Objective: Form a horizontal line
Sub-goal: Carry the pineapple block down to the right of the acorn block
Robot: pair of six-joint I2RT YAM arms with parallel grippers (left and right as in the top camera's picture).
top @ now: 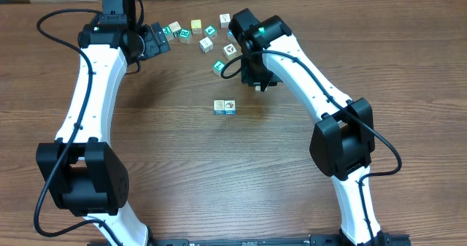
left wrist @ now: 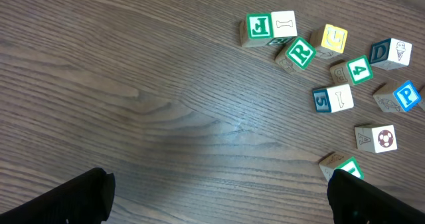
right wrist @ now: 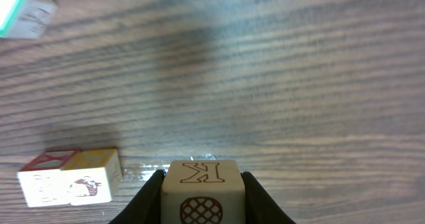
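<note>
Overhead: row (top: 225, 106) is just two cubes touching, mid-table. Right gripper (top: 263, 83) hangs near it at its 2 o'clock. Left gripper (top: 155, 41) sits off at the row's 10 o'clock, beside the loose cubes (top: 206, 44). Can't read either jaw state from up here. Left wrist: jaws wide open with nothing between them, bare table (left wrist: 146, 104) below, loose cubes at 2 o'clock and out of the way. Right wrist: jaws closed on the K cube (right wrist: 201, 184), pinched on both side faces and square in the grip. Row is at its 9 o'clock, apart, with bare wood between. Step as I read it: add K as the third cube. To do it well, translate toward the row's near end, keep K's faces parallel to the pair's and match their front edge. Set it down flat just shy of contact, then nudge in; dragging low would likely shove the pair. K is held well clear of the table. Release only once seated.
</note>
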